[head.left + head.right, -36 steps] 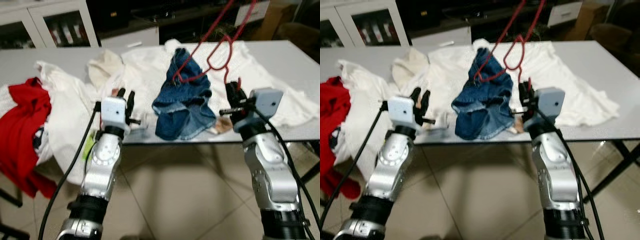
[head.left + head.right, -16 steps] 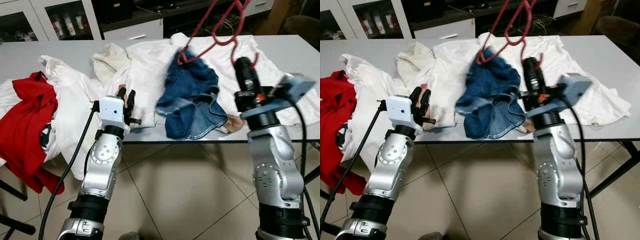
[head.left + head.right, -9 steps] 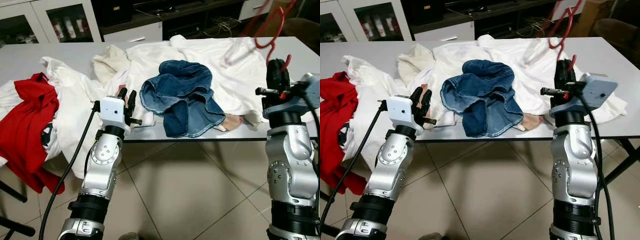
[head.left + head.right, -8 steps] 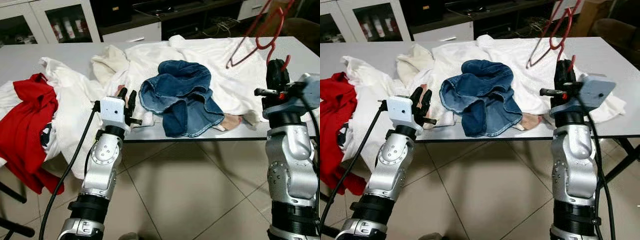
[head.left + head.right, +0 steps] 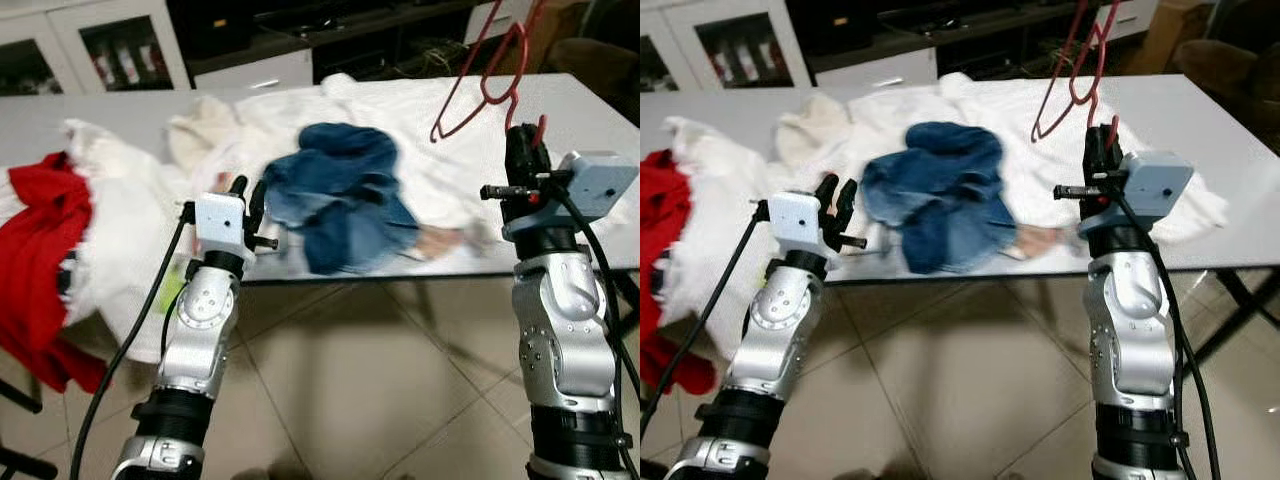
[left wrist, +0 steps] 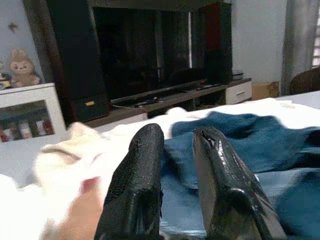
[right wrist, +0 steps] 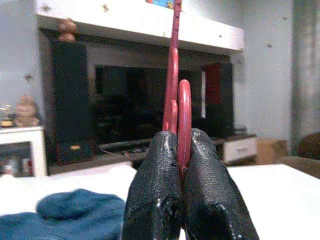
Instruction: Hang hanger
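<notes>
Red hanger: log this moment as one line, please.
right gripper: shut on red hanger, raised above table | left gripper: open, idle at table edge | denim garment: lying on table

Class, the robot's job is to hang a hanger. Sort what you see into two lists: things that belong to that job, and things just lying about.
Belongs to the job:
- red hanger, held upright
- right gripper, fingers shut on the hanger

Just lying about:
- blue denim garment on the table
- white clothes
- red garment at the table's left
- left gripper, holding nothing
</notes>
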You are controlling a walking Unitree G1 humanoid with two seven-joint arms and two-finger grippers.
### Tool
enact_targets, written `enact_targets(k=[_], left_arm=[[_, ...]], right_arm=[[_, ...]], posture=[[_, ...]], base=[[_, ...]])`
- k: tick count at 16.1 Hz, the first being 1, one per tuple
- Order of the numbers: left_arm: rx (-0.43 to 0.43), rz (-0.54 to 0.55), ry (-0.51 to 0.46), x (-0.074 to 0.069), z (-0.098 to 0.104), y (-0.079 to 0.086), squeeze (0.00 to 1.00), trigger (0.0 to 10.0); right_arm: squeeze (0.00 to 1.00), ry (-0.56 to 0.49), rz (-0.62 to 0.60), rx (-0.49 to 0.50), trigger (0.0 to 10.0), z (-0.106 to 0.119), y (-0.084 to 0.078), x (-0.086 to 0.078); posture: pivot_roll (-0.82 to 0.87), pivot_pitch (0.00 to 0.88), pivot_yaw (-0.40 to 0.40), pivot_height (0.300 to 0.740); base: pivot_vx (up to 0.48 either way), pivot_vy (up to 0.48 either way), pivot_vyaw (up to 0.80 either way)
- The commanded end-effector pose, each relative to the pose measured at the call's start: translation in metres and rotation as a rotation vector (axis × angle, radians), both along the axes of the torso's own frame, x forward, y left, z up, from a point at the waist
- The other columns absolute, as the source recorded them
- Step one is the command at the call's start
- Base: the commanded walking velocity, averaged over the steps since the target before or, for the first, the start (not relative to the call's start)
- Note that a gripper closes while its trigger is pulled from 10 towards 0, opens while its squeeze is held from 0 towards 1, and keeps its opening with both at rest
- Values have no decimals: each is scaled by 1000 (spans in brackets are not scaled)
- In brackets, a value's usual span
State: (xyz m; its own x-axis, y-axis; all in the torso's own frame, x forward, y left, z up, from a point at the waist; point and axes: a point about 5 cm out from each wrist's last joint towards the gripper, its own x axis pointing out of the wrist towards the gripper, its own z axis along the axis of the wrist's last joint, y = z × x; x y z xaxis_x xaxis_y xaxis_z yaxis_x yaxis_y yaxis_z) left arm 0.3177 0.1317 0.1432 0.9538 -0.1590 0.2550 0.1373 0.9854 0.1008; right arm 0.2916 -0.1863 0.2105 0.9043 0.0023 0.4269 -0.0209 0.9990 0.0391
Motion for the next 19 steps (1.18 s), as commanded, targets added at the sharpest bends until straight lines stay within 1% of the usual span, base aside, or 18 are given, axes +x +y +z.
enact_targets(k=[1,3,19], left_arm=[[18,-12,10,1,-1,-4,0,10000],[17,-11,10,2,0,-4,0,10000],[3,0,25,3,-2,-2,0,10000]], right_arm=[[0,-24,-2,-10,10000,4,0,0],[0,-21,6,-11,10000,3,2,0],[0,0,41,-15,10000,-2,8,1]], posture=[[64,1,56,740],[63,1,55,740],[63,0,58,740]], base=[[0,-469,0],[0,-441,0],[0,0,0]])
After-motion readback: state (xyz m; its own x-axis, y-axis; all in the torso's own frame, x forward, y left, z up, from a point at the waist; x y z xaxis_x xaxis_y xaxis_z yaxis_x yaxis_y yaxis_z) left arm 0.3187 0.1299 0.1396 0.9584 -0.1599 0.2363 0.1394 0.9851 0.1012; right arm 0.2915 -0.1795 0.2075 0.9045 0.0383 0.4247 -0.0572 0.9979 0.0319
